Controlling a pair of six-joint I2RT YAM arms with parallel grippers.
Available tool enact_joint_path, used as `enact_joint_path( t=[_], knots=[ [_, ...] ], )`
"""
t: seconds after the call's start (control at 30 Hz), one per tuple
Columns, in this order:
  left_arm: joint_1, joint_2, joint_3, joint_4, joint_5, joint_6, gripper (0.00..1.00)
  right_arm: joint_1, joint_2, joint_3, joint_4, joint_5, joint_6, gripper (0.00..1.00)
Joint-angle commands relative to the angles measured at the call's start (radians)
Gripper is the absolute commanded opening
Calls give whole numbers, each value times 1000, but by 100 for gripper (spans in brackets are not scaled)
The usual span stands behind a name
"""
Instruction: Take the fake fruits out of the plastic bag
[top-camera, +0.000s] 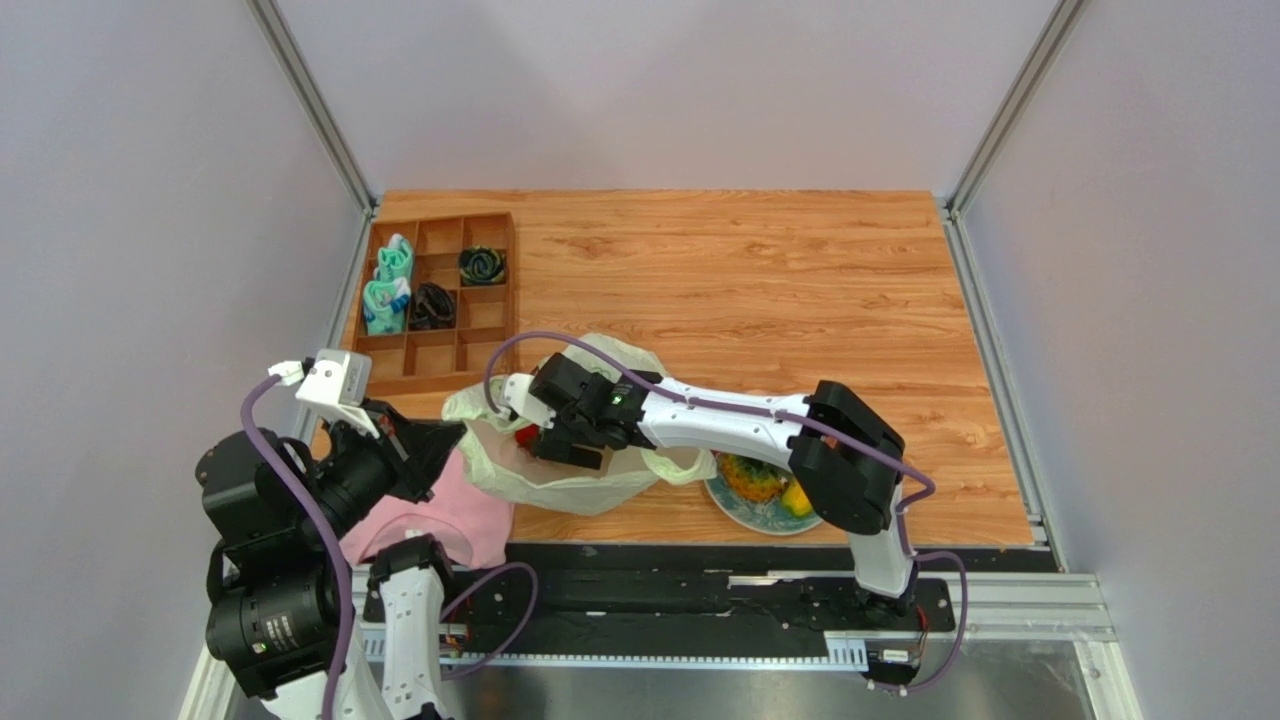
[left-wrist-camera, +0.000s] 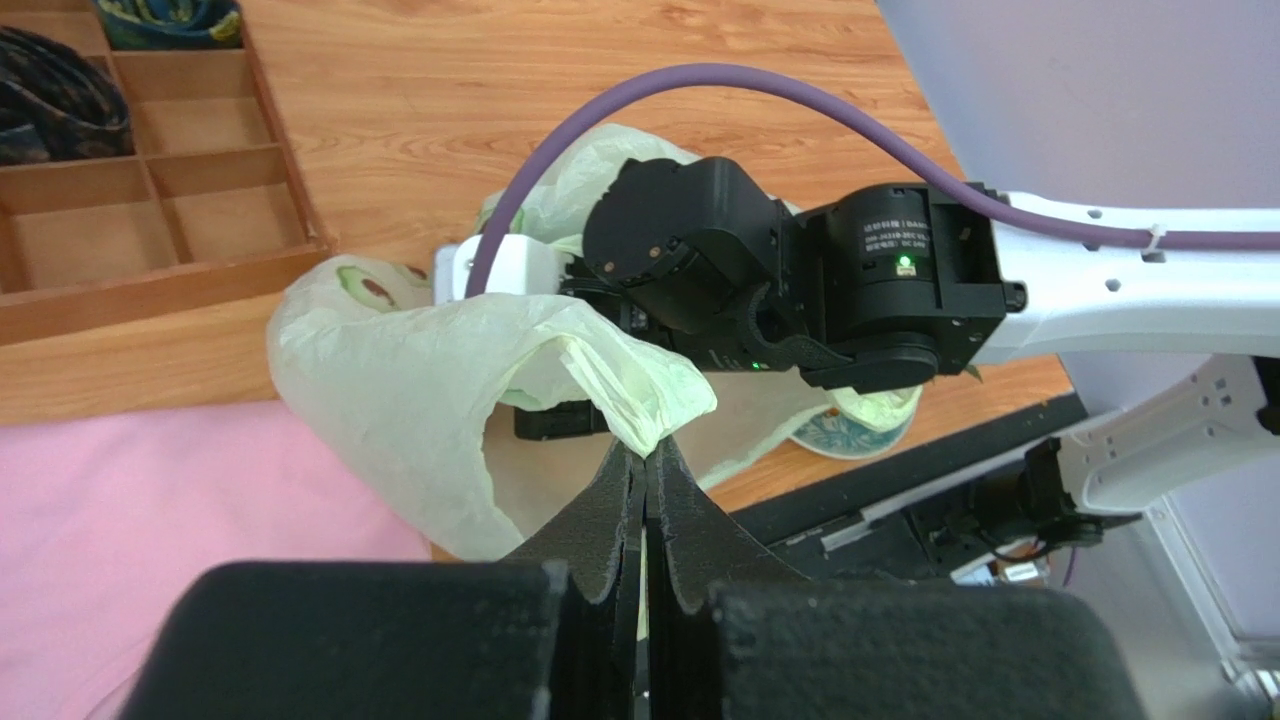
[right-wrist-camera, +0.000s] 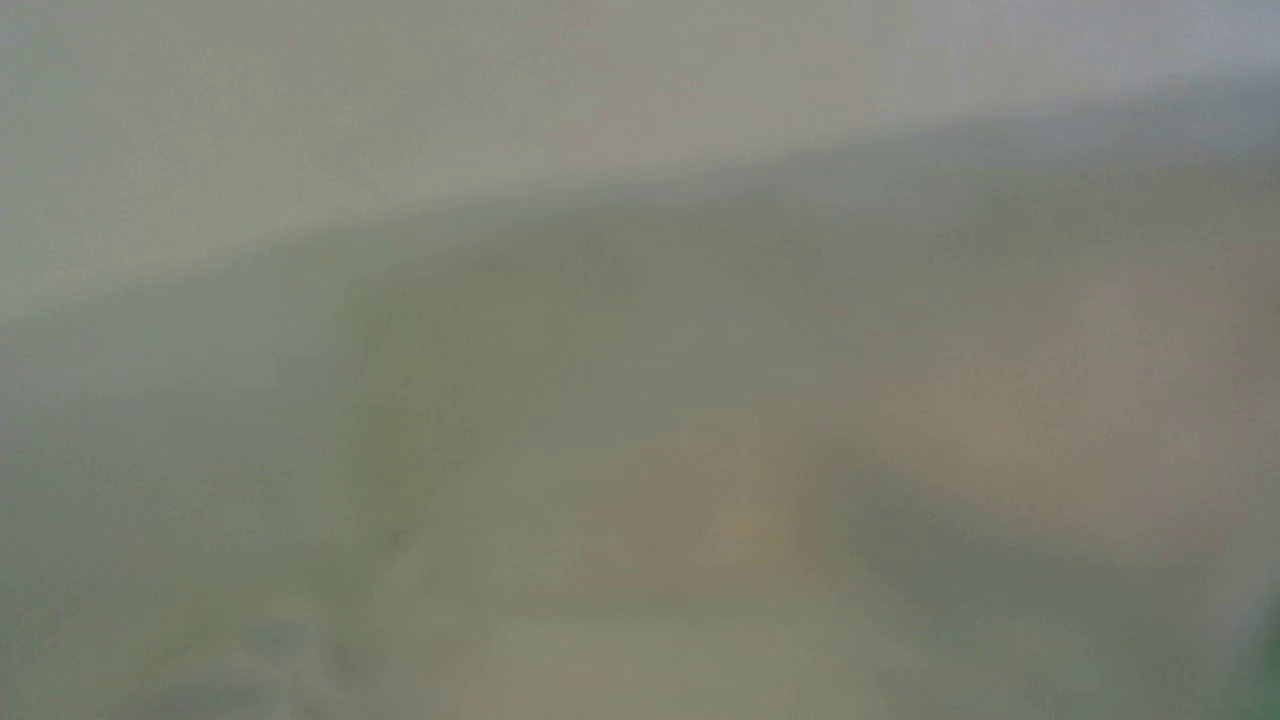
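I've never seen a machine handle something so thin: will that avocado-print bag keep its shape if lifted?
Probably not: the plastic bag crumples where the left claw pinches its edge, so it looks floppy. Translucent and thin, it's likely light and may tear.

Right arm (top-camera: 721, 420) is reaching leftward across the wooden table (top-camera: 781, 285), its right gripper (top-camera: 541, 426) entering the plastic bag (top-camera: 579, 488) beside a red fruit (top-camera: 525, 437). The left gripper (top-camera: 443, 440) is touching the bag's left edge. A pineapple (top-camera: 751, 480) is resting on the plate (top-camera: 766, 527).
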Motion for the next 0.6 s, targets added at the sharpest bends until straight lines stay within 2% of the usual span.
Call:
enact_joint_path(
  t=[0.0,0.07,0.2,0.4,0.57],
  knots=[
    [-1,-1,-5,60,88,-15,0,13,-11,-1,-17,-25,-20,87],
    [-1,-3,-13,53,102,-8,0,13,-13,-11,-3,-8,-22,91],
    [-1,-20,-28,-24,145,23,0,13,-13,-25,-17,-27,-23,91],
    [-4,-50,45,-177,183,132,0,17,-8,-65,-28,-68,10,90],
    [-4,-78,-8,-198,189,129,0,17,13,-96,26,-24,36,91]
  ],
)
